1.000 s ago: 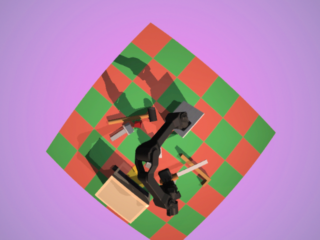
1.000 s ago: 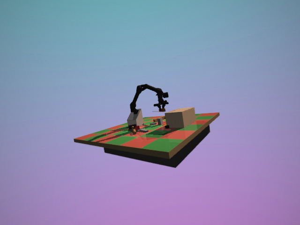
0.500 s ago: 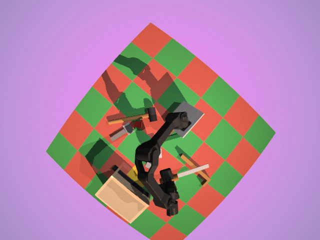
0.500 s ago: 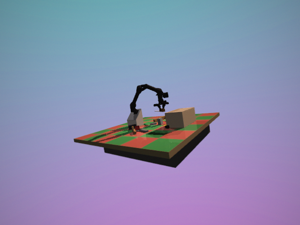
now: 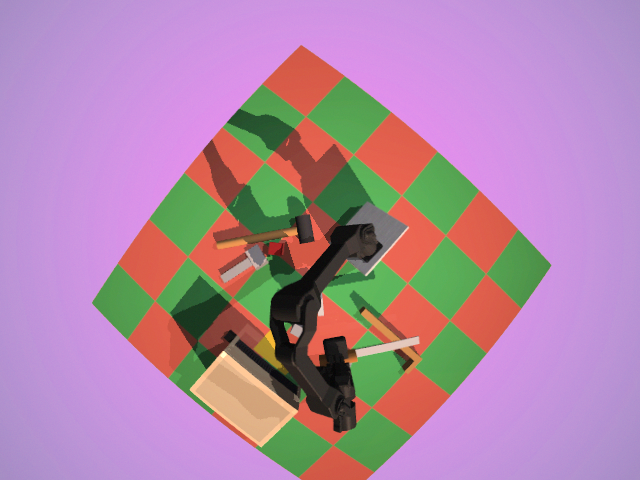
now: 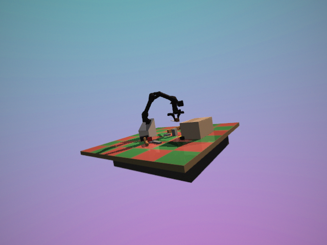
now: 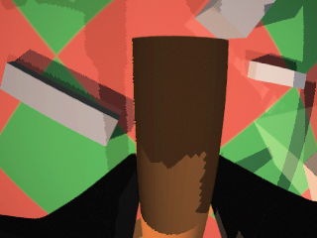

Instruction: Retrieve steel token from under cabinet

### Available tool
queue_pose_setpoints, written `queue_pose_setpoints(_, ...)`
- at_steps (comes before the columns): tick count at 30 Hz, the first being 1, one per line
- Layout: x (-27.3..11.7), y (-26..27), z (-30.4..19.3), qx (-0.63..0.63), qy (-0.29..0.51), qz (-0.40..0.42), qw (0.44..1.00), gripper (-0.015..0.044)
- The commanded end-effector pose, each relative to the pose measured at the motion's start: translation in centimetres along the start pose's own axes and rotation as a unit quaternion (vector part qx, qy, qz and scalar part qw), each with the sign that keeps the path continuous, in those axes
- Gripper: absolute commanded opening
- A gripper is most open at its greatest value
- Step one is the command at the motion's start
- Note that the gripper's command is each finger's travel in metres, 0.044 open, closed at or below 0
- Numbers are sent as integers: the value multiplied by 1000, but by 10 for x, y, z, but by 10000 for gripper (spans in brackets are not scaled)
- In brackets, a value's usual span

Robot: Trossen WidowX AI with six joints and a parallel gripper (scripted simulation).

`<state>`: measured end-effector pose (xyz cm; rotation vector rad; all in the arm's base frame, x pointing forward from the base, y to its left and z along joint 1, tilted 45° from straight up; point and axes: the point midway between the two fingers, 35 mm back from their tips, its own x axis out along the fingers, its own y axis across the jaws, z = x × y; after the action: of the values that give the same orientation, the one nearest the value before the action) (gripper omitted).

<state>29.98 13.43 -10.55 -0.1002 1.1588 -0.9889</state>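
The cabinet (image 5: 242, 400) (image 6: 189, 130) is a tan box with a dark slotted strip (image 5: 263, 364) along its front bottom. I cannot make out the token in any view. Part of the yellow marked area (image 5: 273, 356) shows in front of the cabinet; my arm hides some of it. My gripper (image 5: 338, 357) (image 6: 176, 119) (image 7: 172, 162) is shut on the orange-brown handle (image 7: 180, 99) of a tool with a long, thin pale blade (image 5: 387, 346). It holds the tool above the table, to the side of the cabinet front in the overhead view.
An L-shaped wooden stick (image 5: 387, 334) lies below the blade. A black-headed hammer (image 5: 304, 228), a red block (image 5: 275, 249) and a pale tool with a grey head (image 5: 255, 256) lie farther off. A pale bar (image 7: 61, 104) and a grey block (image 7: 233, 17) (image 6: 174, 131) are near the hand.
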Motion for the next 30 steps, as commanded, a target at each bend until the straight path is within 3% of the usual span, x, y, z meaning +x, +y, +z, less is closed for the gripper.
queue_pose_setpoints(1,-2,0,0,19,2,2,1000,0)
queue_pose_setpoints(30,-2,0,0,133,2,2,991,0)
